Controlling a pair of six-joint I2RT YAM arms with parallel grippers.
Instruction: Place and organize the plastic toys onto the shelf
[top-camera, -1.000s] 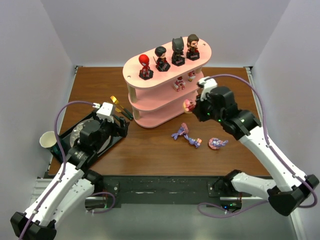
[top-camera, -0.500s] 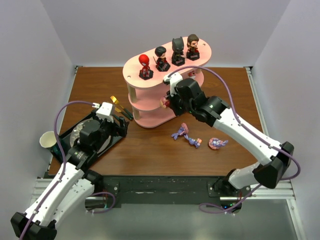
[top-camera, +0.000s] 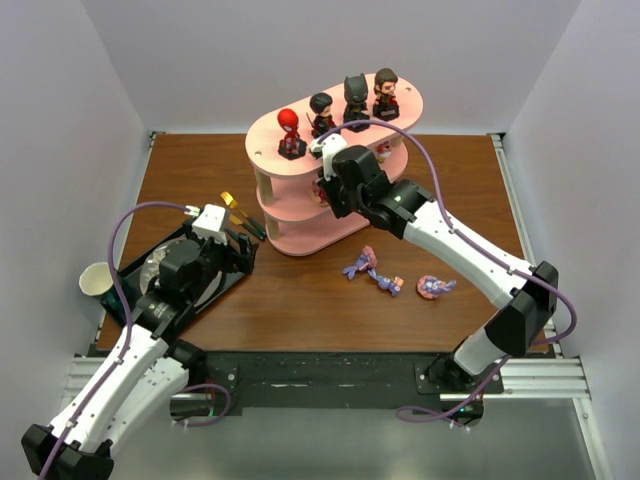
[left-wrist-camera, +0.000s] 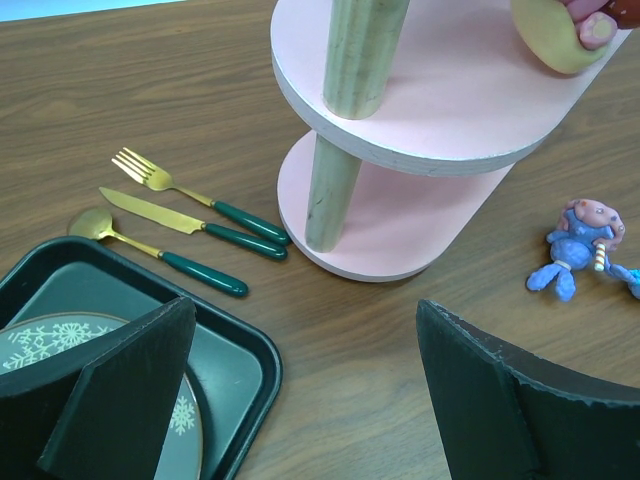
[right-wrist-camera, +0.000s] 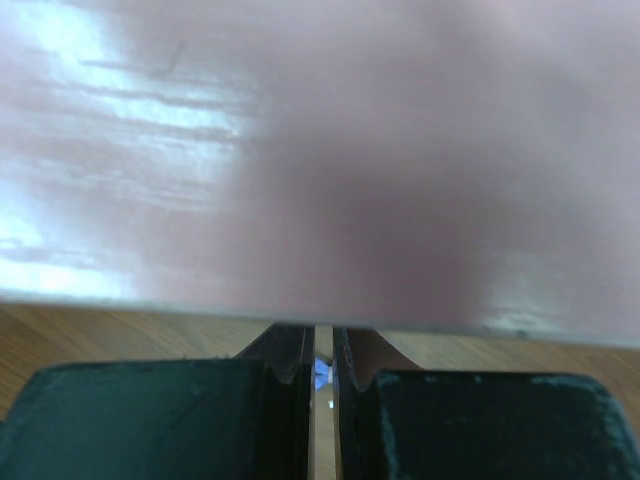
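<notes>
The pale pink shelf (top-camera: 300, 238) stands at the table's back middle. Four big-headed figures stand on its top board: red (top-camera: 290, 131), black-haired (top-camera: 322, 116), black-masked (top-camera: 356, 102), brown-haired (top-camera: 386, 95). A small toy (top-camera: 383, 152) stands on the middle board. My right gripper (top-camera: 325, 192) reaches in over the middle board, its jaws almost together (right-wrist-camera: 320, 362). The pink and yellow pony toy (left-wrist-camera: 560, 35) it carries sits over that board. Two purple-blue ponies (top-camera: 360, 265) (top-camera: 388, 285) and a pink one (top-camera: 434, 287) lie on the table. My left gripper (left-wrist-camera: 305, 312) is open and empty.
A black tray (left-wrist-camera: 245, 355) with a snowflake plate (left-wrist-camera: 40, 345) lies under my left gripper. A gold and green fork, knife and spoon (left-wrist-camera: 190, 215) lie between tray and shelf. A paper cup (top-camera: 95, 280) stands at the left edge. A blue pony (left-wrist-camera: 575, 250) shows by the shelf foot.
My right arm has swung left along the shelf front with the pink toy and pushed in over the middle board under the top one. The left arm has not moved.
</notes>
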